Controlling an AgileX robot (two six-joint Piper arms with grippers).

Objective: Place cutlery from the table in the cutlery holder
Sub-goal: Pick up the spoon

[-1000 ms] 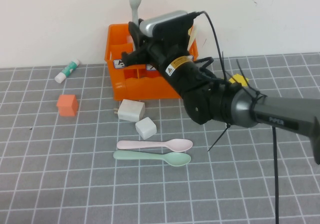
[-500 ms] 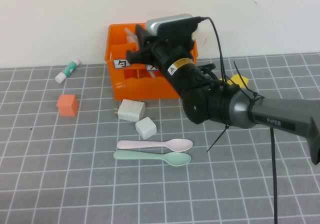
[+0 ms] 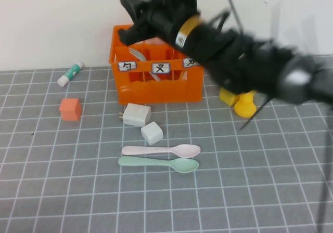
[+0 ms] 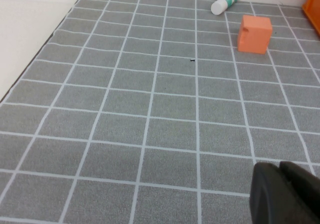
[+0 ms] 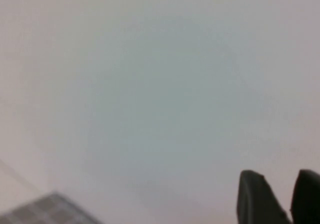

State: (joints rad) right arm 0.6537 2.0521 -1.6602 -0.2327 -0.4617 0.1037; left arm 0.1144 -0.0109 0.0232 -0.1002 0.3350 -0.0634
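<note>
The orange cutlery holder [image 3: 156, 90] stands at the back of the table [image 3: 62, 191]. The grey fork [image 3: 141, 55] lies tilted inside it. The pale pink spoon [image 3: 161, 151] and mint-green spoon [image 3: 158, 164] lie side by side on the table in front of the holder. My right gripper [image 3: 127, 17] is raised above the holder's left back corner, blurred, open and empty; in the right wrist view [image 5: 279, 176] it faces the bare wall. My left gripper [image 4: 279, 166] is shut and empty, low over the table's left part, out of the high view.
Two white blocks [image 3: 136, 114] [image 3: 151, 133] sit between the holder and the spoons. An orange cube [image 3: 69, 109] [image 4: 255, 33] and a glue stick [image 3: 70, 73] [image 4: 224, 3] lie to the left. A yellow duck [image 3: 239, 102] sits right of the holder.
The right gripper lowered the fork into the holder, let it go, and has risen above the holder. The spoons have not moved.
</note>
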